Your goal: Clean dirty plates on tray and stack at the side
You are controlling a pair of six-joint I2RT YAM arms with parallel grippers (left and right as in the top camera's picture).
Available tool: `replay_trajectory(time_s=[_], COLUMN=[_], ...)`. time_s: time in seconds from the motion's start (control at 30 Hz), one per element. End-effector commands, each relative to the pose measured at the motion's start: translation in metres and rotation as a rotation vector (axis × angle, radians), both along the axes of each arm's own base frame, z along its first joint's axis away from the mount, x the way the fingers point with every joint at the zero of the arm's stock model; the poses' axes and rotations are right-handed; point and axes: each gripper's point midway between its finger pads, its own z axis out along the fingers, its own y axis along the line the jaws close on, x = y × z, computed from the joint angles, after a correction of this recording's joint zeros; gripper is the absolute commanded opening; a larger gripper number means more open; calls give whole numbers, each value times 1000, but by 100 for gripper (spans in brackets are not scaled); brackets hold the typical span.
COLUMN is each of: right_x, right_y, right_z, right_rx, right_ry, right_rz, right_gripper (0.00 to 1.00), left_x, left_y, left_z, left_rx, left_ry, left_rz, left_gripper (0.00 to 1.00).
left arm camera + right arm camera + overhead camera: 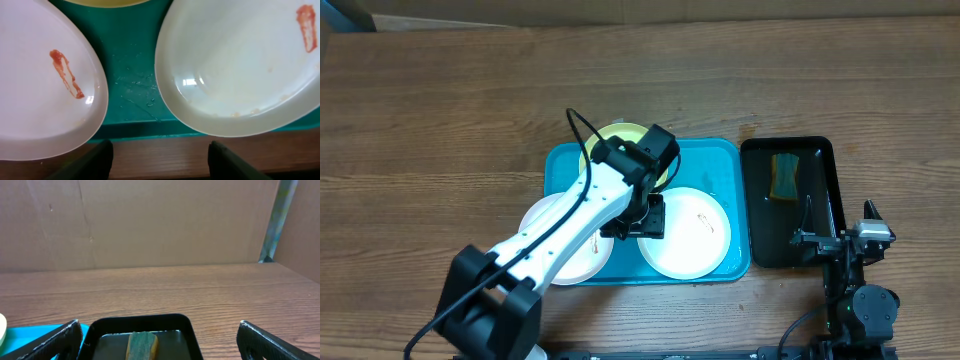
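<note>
The turquoise tray (725,160) holds three plates. A lime-green plate (610,133) lies at its back left, partly under my left arm. A white plate (686,232) with a red smear sits at the right. Another white plate (545,222) overhangs the tray's left front corner. My left gripper (642,217) hovers between the two white plates, open and empty. In the left wrist view its fingertips (97,161) frame the tray's front rim (135,129), the smeared left plate (45,95) and the right plate (235,75). My right gripper (837,222) stands open near the front right.
A narrow black tray (812,165) with a green-and-yellow sponge (784,175) lies right of the turquoise tray; the right wrist view has this black tray (180,322) and its sponge (142,346) just ahead. Bare wooden table (440,110) surrounds everything.
</note>
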Motion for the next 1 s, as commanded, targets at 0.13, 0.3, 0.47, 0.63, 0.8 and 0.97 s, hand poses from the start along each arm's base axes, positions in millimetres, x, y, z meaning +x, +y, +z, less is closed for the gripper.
replay_trajectory(time_s=[0.13, 0.3, 0.47, 0.63, 0.8, 0.97], right_x=[0, 0, 0, -1, -7, -13], right_y=[-3, -3, -3, 32, 47, 47], right_z=[-2, 1, -1, 24, 41, 63], right_rx=[4, 4, 4, 2, 179, 209], right_ry=[-3, -16, -8, -108, -116, 5], right_rz=[-15, -15, -13, 188, 287, 276], right_gripper=[100, 100, 100, 100, 100, 100], left_x=[1, -2, 4, 7, 10, 17], left_y=[3, 3, -1, -4, -5, -10], left_z=[-28, -42, -49, -50, -50, -42], left_rx=[77, 97, 87, 74, 59, 35], left_ry=[63, 112, 99, 87, 75, 42], left_rz=[27, 28, 28, 7, -45, -53], left_gripper=[56, 55, 43, 50, 55, 54])
